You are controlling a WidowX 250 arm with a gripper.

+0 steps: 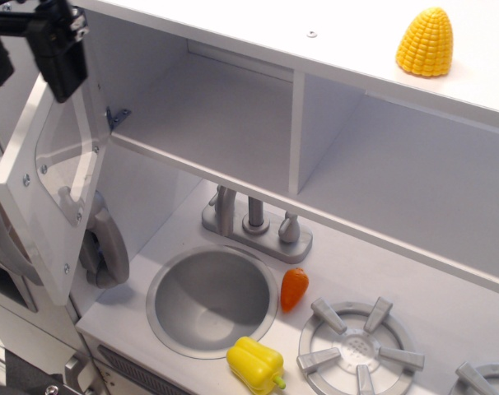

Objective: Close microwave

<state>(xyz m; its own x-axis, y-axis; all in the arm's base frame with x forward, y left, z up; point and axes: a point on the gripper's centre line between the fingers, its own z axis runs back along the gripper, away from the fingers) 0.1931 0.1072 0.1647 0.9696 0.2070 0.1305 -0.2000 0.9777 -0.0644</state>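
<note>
The microwave [208,115] is the white box compartment at upper left, and it stands open. Its door [56,189], with a clear window, is swung out to the left on its hinge. My black gripper [29,86] is at the top left corner, above the door's upper edge. Its fingers are spread apart with nothing between them. The right finger [62,62] overlaps the top of the door; I cannot tell if it touches. The left finger is partly cut off by the frame edge. The door handle is hidden from this side.
A doorless shelf compartment [406,181] lies right of the microwave. A yellow corn [426,41] stands on top. Below are a sink [210,298], faucet [254,218], orange vegetable [294,288], yellow pepper [256,364], burner [358,350] and grey phone handset [105,247].
</note>
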